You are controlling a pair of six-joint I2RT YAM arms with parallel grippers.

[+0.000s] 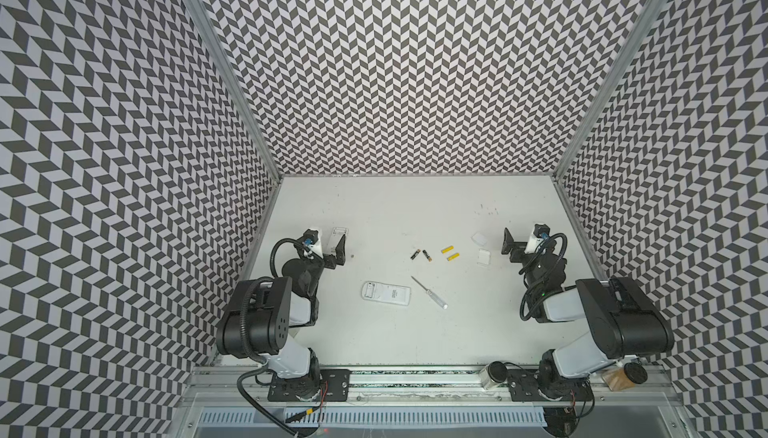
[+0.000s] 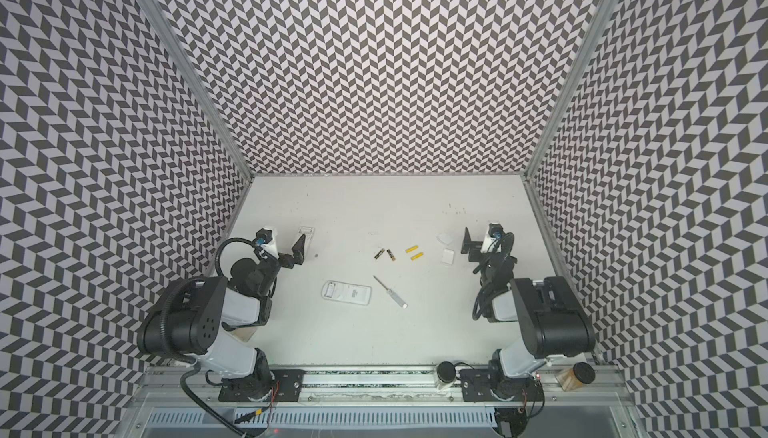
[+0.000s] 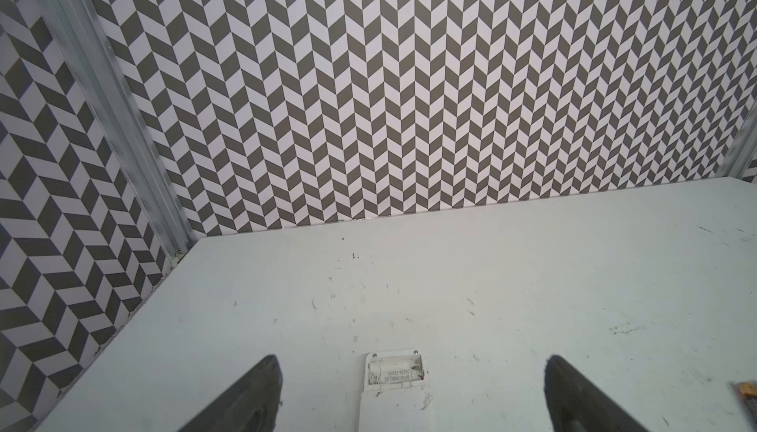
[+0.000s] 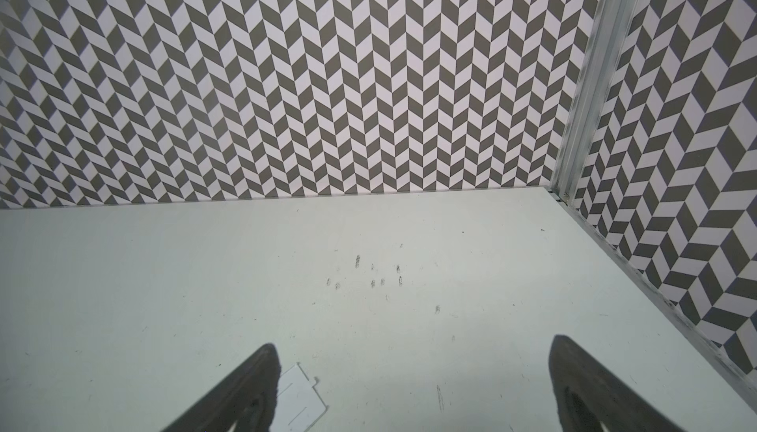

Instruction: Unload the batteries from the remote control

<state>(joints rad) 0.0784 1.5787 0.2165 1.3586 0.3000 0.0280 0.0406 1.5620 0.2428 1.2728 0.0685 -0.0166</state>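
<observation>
Unloading looks done: two black batteries (image 1: 427, 254) and two yellow batteries (image 1: 447, 249) lie loose mid-table beyond the opened remote control (image 1: 386, 293), left gripper (image 3: 413, 362) and right gripper (image 4: 413, 348) both gape wide, empty, so next just calls for parking

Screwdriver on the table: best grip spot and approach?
Grip the screwdriver by its clear handle, the thicker end nearer the arms. It lies flat and diagonal, apart from the remote, so come straight down with the jaws across the handle. The right gripper looks closer.
</observation>
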